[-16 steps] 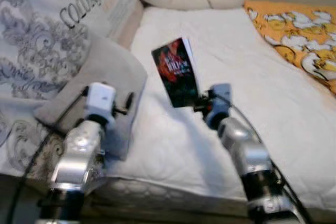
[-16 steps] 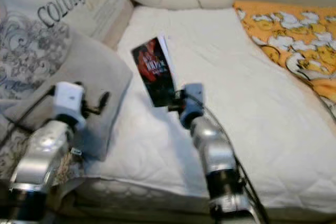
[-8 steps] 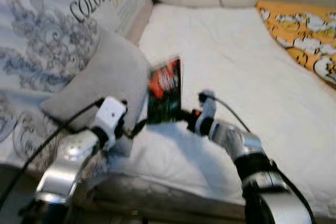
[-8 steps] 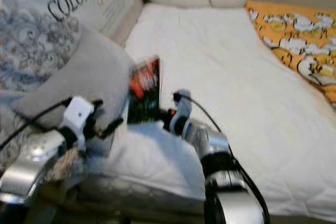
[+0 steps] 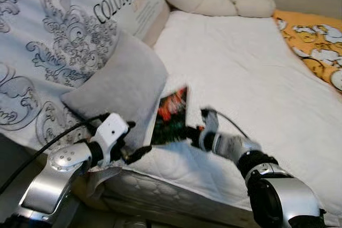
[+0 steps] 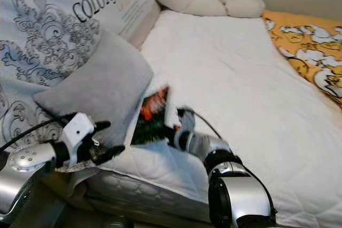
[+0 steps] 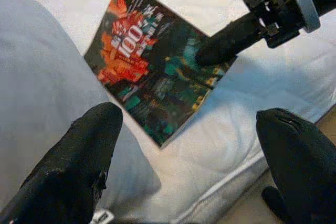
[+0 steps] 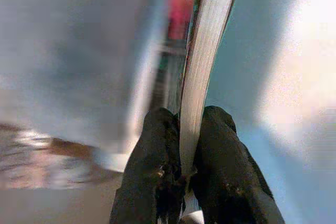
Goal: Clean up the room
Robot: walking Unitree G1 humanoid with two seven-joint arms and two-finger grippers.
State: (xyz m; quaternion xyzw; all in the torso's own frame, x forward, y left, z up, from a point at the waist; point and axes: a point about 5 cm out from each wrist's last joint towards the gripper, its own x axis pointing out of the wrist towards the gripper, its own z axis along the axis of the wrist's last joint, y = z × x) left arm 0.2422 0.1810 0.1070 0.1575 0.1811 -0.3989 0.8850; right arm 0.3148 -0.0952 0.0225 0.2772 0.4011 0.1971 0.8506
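The right claw (image 8: 181, 174) is clamped on the lower edge of a book (image 5: 171, 116) with a red and dark cover, holding it upright over the white bed (image 5: 251, 73) just beside the grey pillow (image 5: 120, 86). The left claw (image 7: 184, 145) hovers near the book with its fingers (image 7: 84, 171) wide apart, just off the pillow's near corner.

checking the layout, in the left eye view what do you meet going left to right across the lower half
left gripper → book → right gripper → white mattress
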